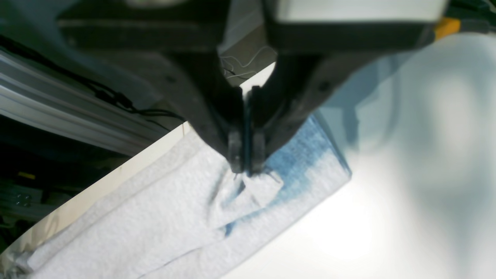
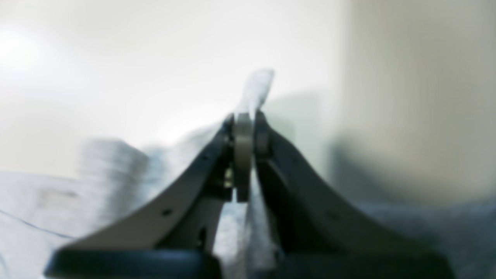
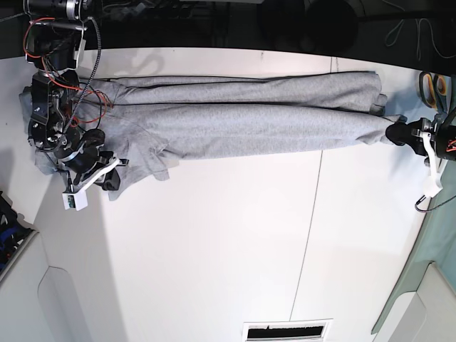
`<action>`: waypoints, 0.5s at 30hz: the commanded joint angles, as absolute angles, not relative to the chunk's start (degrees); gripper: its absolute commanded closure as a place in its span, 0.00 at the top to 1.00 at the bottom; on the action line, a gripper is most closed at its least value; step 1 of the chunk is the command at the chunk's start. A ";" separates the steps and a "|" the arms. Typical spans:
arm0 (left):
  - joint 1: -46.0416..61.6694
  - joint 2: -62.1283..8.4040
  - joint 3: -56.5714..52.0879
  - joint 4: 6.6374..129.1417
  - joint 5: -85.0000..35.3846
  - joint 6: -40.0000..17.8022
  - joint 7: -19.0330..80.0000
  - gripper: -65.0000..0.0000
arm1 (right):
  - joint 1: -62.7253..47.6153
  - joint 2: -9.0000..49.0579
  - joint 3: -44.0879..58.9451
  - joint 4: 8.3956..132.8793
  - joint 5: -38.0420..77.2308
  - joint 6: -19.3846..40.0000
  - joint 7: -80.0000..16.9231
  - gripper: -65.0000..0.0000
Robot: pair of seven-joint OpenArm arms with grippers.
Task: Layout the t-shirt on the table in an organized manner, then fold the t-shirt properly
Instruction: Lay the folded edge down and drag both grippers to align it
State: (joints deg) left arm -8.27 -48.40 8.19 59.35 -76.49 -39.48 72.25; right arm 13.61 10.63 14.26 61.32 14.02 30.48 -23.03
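The grey t-shirt (image 3: 242,117) lies stretched into a long folded band across the far part of the white table (image 3: 214,249). In the base view my left gripper (image 3: 393,133) is shut on the shirt's right end, near the table's right edge. The left wrist view shows its jaws (image 1: 246,168) pressed together on a pinch of the t-shirt (image 1: 155,217). My right gripper (image 3: 114,179) is at the shirt's left end, shut on bunched cloth. A strip of t-shirt (image 2: 255,87) sticks up between its blurred fingers (image 2: 248,120).
A thin dark seam (image 3: 310,214) runs across the tabletop. A slotted vent (image 3: 288,331) sits at the near edge. A yellow and dark object (image 3: 431,82) lies at the far right. Cables and the arm's base (image 3: 53,43) crowd the far left corner. A metal rail (image 1: 58,104) runs beyond the table edge.
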 commanded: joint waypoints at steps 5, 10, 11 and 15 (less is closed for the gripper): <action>-9.17 -51.05 7.57 60.62 -84.47 -40.00 77.19 0.00 | 9.61 11.62 17.02 76.23 18.48 30.76 -27.94 0.00; -9.15 -51.90 7.57 61.73 -85.00 -40.00 78.48 0.00 | 1.91 12.23 21.56 88.42 25.56 30.68 -36.25 0.00; -9.17 -51.94 7.57 61.82 -85.00 -40.00 78.72 0.00 | 0.03 12.51 22.68 90.30 26.68 30.68 -36.32 0.00; -8.62 -52.45 7.57 61.84 -85.00 -40.00 80.00 0.00 | -6.76 12.67 27.18 95.18 28.56 30.81 -36.27 0.00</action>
